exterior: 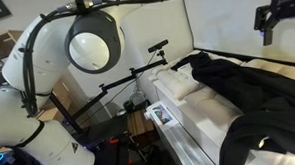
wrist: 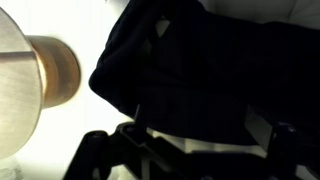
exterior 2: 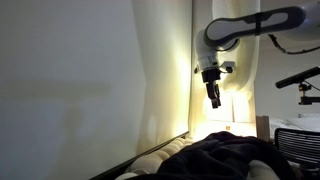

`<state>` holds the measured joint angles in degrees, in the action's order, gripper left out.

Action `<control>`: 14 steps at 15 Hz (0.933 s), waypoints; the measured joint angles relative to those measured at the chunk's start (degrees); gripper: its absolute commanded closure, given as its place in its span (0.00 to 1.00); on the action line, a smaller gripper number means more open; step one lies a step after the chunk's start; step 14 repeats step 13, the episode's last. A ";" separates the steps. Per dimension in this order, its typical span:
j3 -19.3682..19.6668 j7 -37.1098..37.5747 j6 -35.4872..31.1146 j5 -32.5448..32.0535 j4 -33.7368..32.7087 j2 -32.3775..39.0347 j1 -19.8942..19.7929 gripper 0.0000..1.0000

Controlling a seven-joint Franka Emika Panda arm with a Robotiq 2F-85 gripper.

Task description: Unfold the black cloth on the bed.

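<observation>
Jaws stand wide, holding nothing. In an exterior view: arm (exterior: 93, 40) at left, tripod (exterior: 138, 77), then bed (exterior: 191, 106), its label (exterior: 161, 115) too small to read, cloth (exterior: 257, 97) heaped on it, gripper (exterior: 275, 26) high above, apart.

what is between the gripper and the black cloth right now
Nothing visible. In an exterior view the gripper hangs open in the air above the black cloth, which lies bunched on the bed. Only empty space separates them.
</observation>
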<state>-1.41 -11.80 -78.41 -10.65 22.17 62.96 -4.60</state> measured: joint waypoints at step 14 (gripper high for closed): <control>0.00 -5.84 11.62 -5.34 0.23 0.05 11.51 0.00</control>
